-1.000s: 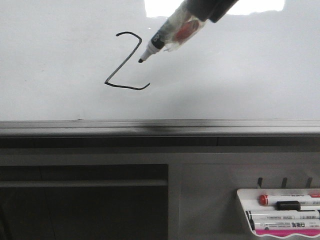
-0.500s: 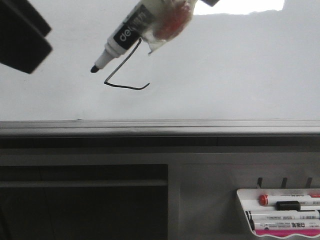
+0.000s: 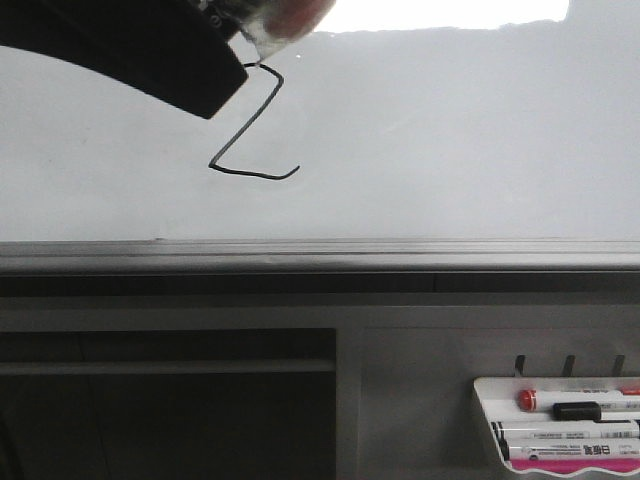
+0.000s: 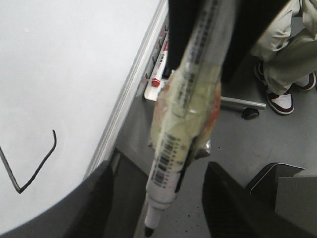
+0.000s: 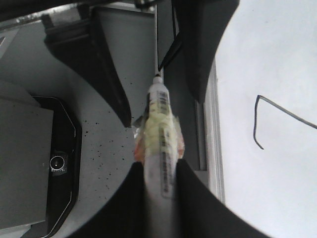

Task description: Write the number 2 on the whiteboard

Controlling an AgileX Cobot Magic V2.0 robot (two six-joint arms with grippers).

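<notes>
Front view: marker (image 3: 270, 25) risen off number 2 (image 3: 250, 125); dark arm (image 3: 130, 50) entered.

A thin black number 2 (image 3: 250, 130) sits at about ten o'clock on the big shiny whiteboard (image 3: 450, 140), its top partly hidden.

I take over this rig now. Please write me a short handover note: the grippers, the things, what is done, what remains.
Right gripper: shut on the marker, uncapped, tip off the board.
Left gripper: open, fingers on either side of the marker's tip, not gripping.
The number 2 stands complete on the whiteboard.
Done: the writing.
Left: probably only putting the marker away.
</notes>
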